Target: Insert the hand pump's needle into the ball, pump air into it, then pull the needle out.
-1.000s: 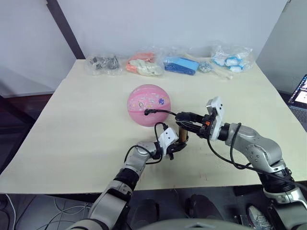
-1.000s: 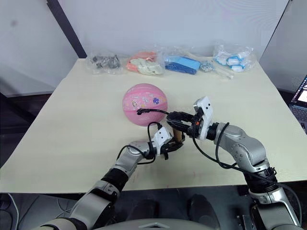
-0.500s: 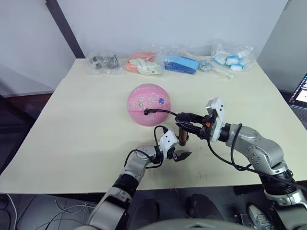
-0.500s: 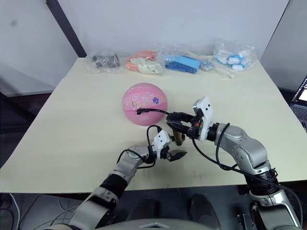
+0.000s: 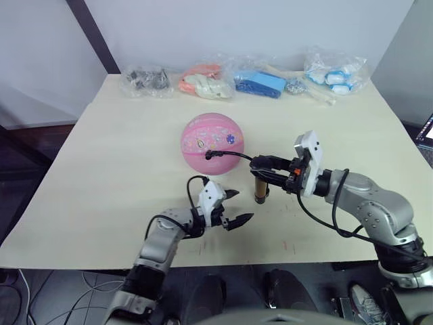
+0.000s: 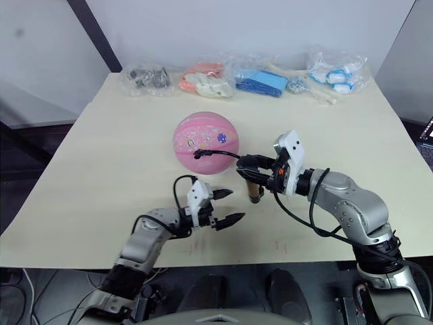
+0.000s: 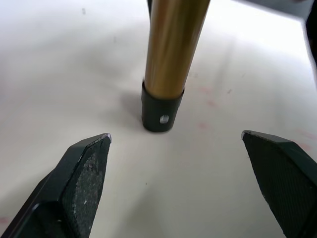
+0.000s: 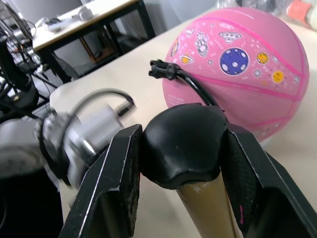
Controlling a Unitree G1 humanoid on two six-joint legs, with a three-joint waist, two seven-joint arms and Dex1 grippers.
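The right gripper (image 5: 260,162) was clamped on the black top of the hand pump (image 5: 258,189), which stood upright on the table (image 5: 115,169) beside the ball (image 5: 212,143). The left gripper (image 5: 237,206) was spread wide, touching nothing. No legible writing observed.

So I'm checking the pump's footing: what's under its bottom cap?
The hand pump stands upright, its black bottom cap resting on the bare table. The contact patch itself is hidden.
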